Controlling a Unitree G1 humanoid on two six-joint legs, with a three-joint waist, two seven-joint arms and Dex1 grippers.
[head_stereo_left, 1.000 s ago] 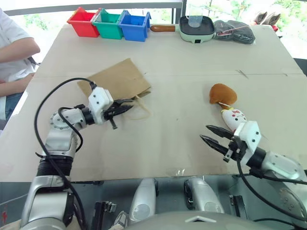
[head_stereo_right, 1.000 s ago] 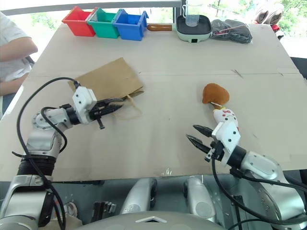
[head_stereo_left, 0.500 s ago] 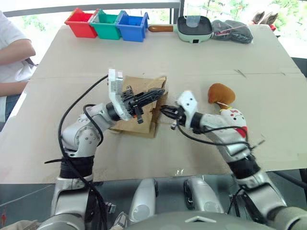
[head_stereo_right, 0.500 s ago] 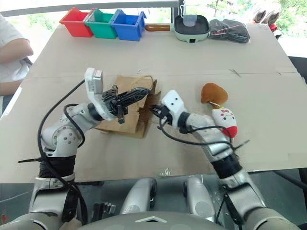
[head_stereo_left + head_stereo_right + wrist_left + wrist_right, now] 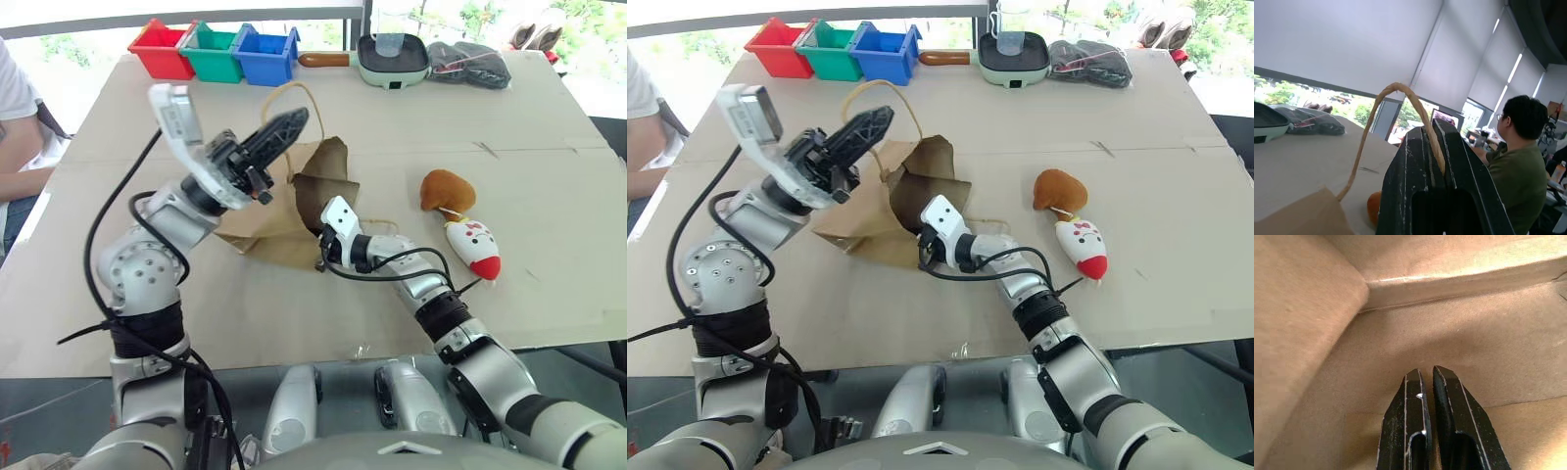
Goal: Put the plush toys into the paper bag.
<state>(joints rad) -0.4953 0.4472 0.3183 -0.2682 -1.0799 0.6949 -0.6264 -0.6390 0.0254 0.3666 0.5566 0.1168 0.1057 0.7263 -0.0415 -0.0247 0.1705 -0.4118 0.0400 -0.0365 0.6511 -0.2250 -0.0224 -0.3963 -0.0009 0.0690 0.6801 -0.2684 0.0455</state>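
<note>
The brown paper bag lies on the table with its mouth lifted toward the right. My left gripper is raised above it, shut on one looped cord handle. My right gripper is shut and pushed into the bag's mouth, with brown paper all around its fingers; its white wrist sits at the bag's opening. The orange-brown plush toy and the white plush toy with a red tip lie on the table to the right of the bag, untouched.
Red, green and blue bins stand at the back left. A green pan holding a cup and a dark pouch sit at the back. A person's arm is at the left edge.
My left gripper rose with the handle, pulling the bag's mouth up and open. My right gripper swung in from the front right, shut, and went into the bag's mouth.
</note>
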